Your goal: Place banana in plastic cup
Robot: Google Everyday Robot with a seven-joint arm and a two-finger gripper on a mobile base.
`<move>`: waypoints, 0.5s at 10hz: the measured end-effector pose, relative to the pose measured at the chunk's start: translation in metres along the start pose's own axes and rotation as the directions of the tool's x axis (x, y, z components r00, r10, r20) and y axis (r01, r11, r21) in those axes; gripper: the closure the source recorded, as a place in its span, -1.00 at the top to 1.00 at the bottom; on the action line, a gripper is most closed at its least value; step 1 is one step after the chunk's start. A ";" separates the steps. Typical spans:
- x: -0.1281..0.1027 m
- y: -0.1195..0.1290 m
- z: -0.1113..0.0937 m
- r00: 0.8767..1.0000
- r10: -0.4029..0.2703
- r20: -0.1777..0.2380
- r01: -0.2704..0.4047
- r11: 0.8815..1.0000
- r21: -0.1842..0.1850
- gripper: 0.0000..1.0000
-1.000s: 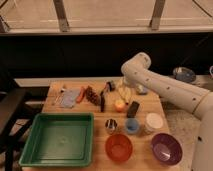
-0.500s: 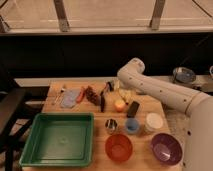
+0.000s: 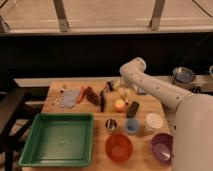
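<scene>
Nearest me on the wooden table (image 3: 70, 106) sit a green tray (image 3: 57, 138), an orange bowl (image 3: 119, 148) and a purple bowl (image 3: 162, 147). Behind them runs a row: metal cup (image 3: 111, 125), the plastic cup (image 3: 132, 125) and a white cup (image 3: 153, 121), with the light-blue one in the middle. Further back is a yellow-orange ball (image 3: 120, 104). Just past it the gripper (image 3: 123, 89) hangs low over the table, right at the pale banana (image 3: 127, 95); I cannot tell how its jaws stand or whether they grip it.
</scene>
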State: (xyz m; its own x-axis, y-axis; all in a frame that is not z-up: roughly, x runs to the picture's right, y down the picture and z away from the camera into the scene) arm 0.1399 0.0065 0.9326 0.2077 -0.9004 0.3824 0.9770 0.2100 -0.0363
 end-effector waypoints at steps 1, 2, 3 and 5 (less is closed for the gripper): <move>0.000 -0.002 0.004 1.000 0.008 0.015 -0.009 1.000 0.010 0.60; 0.000 0.001 0.013 0.999 0.021 0.035 -0.021 1.000 0.015 0.60; 0.001 0.004 0.019 0.998 0.032 0.051 -0.034 0.999 0.022 0.60; 0.000 0.005 0.032 0.996 0.040 0.084 -0.043 0.999 0.029 0.60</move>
State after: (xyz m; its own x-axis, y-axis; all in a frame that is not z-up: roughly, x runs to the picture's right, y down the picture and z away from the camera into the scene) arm 0.1435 0.0194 0.9617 0.2422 -0.8560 0.4568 0.9655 0.2592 -0.0262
